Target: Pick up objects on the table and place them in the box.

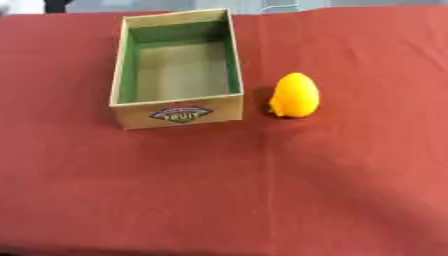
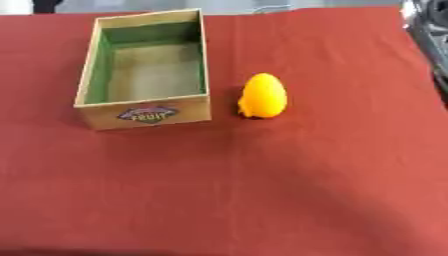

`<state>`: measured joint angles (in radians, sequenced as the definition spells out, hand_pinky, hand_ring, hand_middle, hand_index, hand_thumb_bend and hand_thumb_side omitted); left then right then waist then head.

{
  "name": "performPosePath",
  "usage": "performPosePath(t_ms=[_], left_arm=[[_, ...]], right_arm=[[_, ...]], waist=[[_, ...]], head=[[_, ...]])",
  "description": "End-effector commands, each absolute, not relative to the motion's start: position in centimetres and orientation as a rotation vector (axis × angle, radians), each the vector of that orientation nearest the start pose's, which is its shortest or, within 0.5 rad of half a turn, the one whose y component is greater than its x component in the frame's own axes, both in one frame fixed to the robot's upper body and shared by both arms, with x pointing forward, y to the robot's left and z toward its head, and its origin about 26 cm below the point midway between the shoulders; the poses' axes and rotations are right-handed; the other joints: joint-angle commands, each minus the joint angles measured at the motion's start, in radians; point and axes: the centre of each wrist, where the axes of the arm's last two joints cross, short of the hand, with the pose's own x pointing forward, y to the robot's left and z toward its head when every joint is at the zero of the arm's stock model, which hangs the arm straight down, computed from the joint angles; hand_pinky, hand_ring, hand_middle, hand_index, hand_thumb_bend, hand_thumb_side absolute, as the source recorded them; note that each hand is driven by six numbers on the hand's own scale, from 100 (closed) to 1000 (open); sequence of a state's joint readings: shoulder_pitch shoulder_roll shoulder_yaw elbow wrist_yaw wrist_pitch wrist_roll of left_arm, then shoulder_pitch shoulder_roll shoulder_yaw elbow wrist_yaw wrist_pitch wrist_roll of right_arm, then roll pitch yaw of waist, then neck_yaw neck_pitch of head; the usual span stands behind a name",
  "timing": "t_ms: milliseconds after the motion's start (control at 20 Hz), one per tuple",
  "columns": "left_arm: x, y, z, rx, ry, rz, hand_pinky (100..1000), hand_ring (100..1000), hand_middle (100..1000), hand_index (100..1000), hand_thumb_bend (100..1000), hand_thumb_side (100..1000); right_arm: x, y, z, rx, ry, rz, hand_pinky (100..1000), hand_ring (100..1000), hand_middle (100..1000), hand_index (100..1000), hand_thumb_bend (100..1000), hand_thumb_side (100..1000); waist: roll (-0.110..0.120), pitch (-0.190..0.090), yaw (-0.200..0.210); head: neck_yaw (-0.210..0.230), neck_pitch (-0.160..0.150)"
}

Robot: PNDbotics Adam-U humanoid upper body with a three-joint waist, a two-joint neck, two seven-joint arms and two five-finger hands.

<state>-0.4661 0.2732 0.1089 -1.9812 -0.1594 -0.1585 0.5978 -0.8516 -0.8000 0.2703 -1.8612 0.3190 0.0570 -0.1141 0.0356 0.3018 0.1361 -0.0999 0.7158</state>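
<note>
Left eye view: open box [image 1: 178,114] with green inner walls on red tabletop [image 1: 262,190]; orange egg-shaped object [image 1: 295,95] upright just right of it, apart. Right eye view: same layout; right hand partly visible at upper right edge, state cannot be told

A red cloth [image 1: 262,190] covered the whole surface, evenly lit. Beyond its far edge lay a pale grey strip of floor [image 1: 367,3], blurred.
</note>
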Motion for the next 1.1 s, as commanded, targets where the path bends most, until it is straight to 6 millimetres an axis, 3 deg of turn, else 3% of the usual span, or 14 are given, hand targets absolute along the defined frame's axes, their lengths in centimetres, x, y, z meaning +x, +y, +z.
performPosePath(t_ms=[50, 300, 400, 500, 700, 900, 1100], left_arm=[[30.9, 26.5, 25.6, -0.725, 3.406, -0.479, 580, 602, 638, 779, 127, 894], [30.9, 26.4, 25.7, -0.717, 3.413, -0.449, 580, 602, 638, 779, 127, 894], [30.9, 26.4, 25.7, -0.714, 3.417, -0.443, 580, 602, 638, 779, 126, 895], [30.9, 26.4, 25.7, -0.713, 3.42, -0.441, 579, 602, 638, 779, 126, 895], [30.9, 26.4, 25.6, -0.717, 3.422, -0.443, 579, 602, 638, 779, 126, 894], [30.9, 26.5, 25.6, -0.721, 3.422, -0.449, 579, 602, 638, 779, 126, 894], [30.9, 26.5, 25.5, -0.721, 3.423, -0.453, 579, 602, 638, 779, 126, 894]], right_arm=[[33.0, -23.9, 36.2, 1.307, 2.871, -1.355, 801, 827, 777, 947, 100, 1000], [35.4, -23.8, 35.5, 1.445, 2.681, -1.642, 812, 860, 816, 979, 100, 1000], [36.5, -23.1, 34.8, 1.456, 2.62, -1.751, 820, 877, 829, 998, 297, 993], [37.6, -22.3, 33.9, 1.465, 2.565, -1.851, 824, 885, 833, 1000, 357, 946], [39.5, -19.7, 32.3, 1.486, 2.454, -2.036, 830, 894, 838, 1000, 390, 942], [41.2, -17.3, 30.3, 1.499, 2.291, -2.233, 858, 919, 844, 1000, 449, 844], [42.8, -16.7, 29.6, 1.517, 2.175, -2.355, 875, 933, 847, 1000, 436, 768]], waist=[[-0.012, -0.029, 0.006], [-0.017, -0.035, 0.013], [-0.018, -0.036, 0.014], [-0.018, -0.036, 0.014], [-0.013, -0.038, 0.01], [-0.009, -0.038, 0.005], [-0.008, -0.038, 0.004]], head=[[-0.007, 0.006], [-0.015, 0.013], [-0.016, 0.011], [-0.016, 0.01], [-0.013, 0.009], [-0.01, 0.005], [-0.01, 0.003]])
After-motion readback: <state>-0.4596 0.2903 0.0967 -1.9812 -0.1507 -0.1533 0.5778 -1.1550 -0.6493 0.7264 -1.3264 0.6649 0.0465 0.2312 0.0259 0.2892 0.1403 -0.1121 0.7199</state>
